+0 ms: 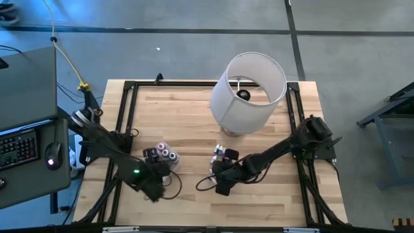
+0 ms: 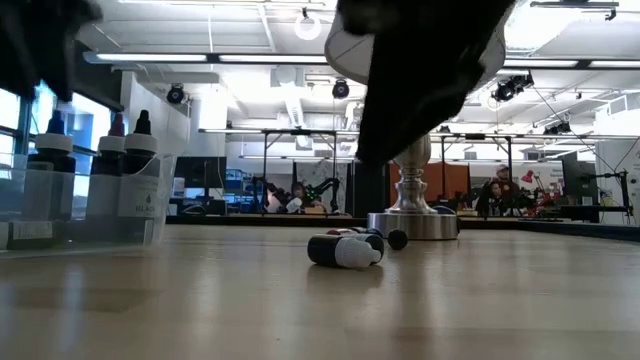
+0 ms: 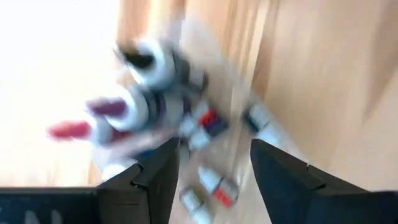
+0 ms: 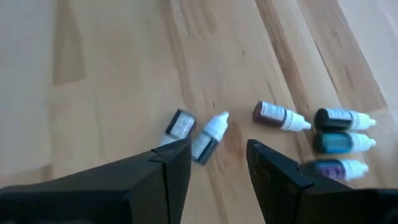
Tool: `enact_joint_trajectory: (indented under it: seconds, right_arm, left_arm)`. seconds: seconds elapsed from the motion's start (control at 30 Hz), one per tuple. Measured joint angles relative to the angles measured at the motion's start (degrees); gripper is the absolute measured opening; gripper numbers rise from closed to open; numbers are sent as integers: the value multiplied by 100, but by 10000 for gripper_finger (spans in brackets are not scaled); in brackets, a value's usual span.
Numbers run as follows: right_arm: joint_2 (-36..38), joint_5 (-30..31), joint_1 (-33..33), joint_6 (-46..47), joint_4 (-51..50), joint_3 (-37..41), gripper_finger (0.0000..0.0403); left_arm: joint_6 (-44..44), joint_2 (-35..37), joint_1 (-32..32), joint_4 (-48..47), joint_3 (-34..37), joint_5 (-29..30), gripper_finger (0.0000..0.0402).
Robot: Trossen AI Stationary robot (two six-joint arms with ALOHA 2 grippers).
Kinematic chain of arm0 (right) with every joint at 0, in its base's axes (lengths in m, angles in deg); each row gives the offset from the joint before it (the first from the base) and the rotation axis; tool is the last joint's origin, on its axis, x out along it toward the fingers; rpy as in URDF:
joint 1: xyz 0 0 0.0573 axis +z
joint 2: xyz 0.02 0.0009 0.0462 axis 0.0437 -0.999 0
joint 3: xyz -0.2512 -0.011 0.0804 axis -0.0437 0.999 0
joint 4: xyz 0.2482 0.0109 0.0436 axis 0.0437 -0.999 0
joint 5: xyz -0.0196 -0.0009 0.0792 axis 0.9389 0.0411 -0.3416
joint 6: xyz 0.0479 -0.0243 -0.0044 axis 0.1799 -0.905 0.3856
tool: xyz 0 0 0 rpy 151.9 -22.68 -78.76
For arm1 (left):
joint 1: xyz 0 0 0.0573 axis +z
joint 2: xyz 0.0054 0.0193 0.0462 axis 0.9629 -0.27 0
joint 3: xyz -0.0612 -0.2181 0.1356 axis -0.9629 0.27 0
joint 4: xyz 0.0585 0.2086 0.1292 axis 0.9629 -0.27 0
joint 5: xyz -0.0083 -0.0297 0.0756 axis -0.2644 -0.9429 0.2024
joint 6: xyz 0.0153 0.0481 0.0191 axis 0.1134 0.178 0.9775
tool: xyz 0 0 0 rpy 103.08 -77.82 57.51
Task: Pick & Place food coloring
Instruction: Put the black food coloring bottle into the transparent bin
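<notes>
Roughly midway, by my reading: several food coloring bottles (image 2: 120,170) already stand in the clear tub (image 2: 150,215), just ahead of the left gripper (image 3: 214,165), whose fingers are spread with nothing between them. Six loose bottles (image 4: 208,137) lie on the table (image 4: 93,74) just beyond the right gripper (image 4: 217,165), also parted and empty, hovering over them.

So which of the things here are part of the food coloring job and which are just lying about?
Part of the job:
- loose food coloring bottles lying on the table
- bottles standing in the clear tub
- right hand, open above the loose bottles
- left hand, open

Just there:
- white lamp
- keyboard
</notes>
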Motion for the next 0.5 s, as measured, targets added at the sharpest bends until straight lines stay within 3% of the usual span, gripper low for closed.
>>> enact_joint_trajectory:
  seconds: [0.2, 0.3, 0.5]
  right_arm:
    - [-370, -202, -229, 319, 59, -2, 149]
    - [-513, -329, -300, 409, 163, -2, 149]
    - [-706, -444, -306, 418, 370, -15, 149]
  left_arm:
    - [-500, 681, -774, 218, 81, 1936, 193]
    - [-560, 776, -1090, 532, 207, 2615, 193]
    - [-550, 773, -1317, 1132, 622, 2894, 193]
